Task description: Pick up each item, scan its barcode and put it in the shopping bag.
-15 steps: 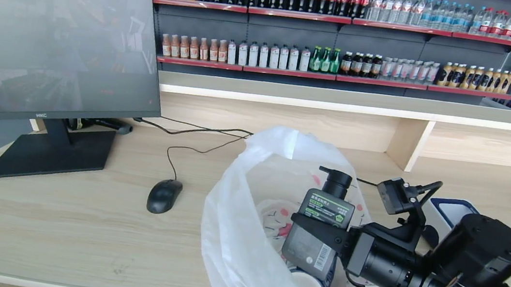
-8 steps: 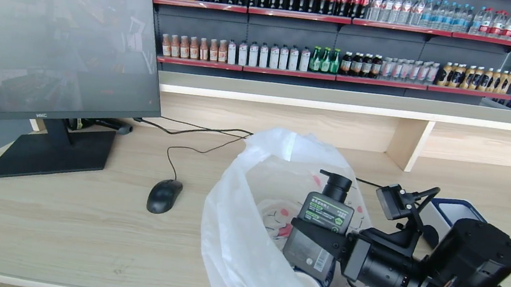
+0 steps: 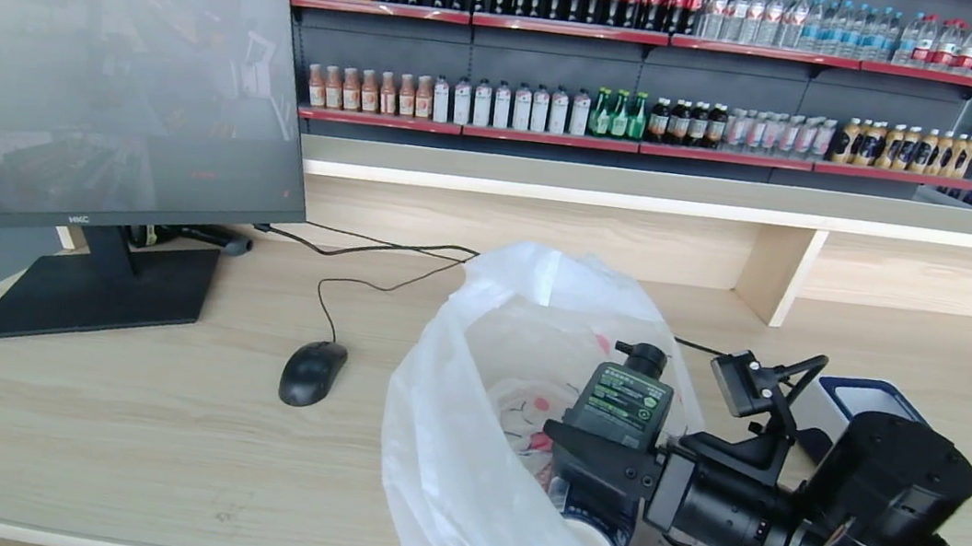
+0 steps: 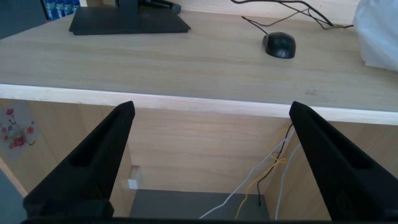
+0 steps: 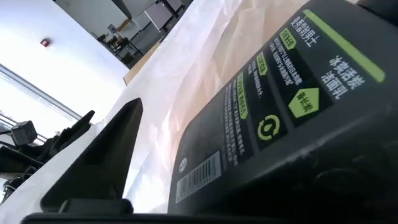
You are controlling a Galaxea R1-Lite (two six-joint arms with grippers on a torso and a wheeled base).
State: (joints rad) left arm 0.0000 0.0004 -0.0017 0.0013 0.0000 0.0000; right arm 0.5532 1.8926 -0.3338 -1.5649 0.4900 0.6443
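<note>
A dark grey bottle [image 3: 621,403] with a green label and black cap is tilted inside the mouth of the white plastic shopping bag [image 3: 450,454]. My right gripper [image 3: 598,458] is opening around its lower body, reaching in from the right. In the right wrist view the bottle [image 5: 280,124] shows its barcode, with one black finger [image 5: 93,168] beside it and bag [image 5: 186,74] film behind. A white cup with a blue wrap [image 3: 593,532] lies in the bag under the bottle. My left gripper [image 4: 211,162] hangs open, low in front of the table's front edge [image 4: 186,102].
A monitor [image 3: 101,87] on a black stand sits at the left, with a black mouse [image 3: 311,372] and its cables mid-table. A white and blue scanner [image 3: 860,402] stands right of the bag. Bottle shelves line the back wall behind a raised wooden counter [image 3: 643,200].
My right gripper has opened wider, letting go of the bottle in the bag. The left arm and the rest of the table look the same.
</note>
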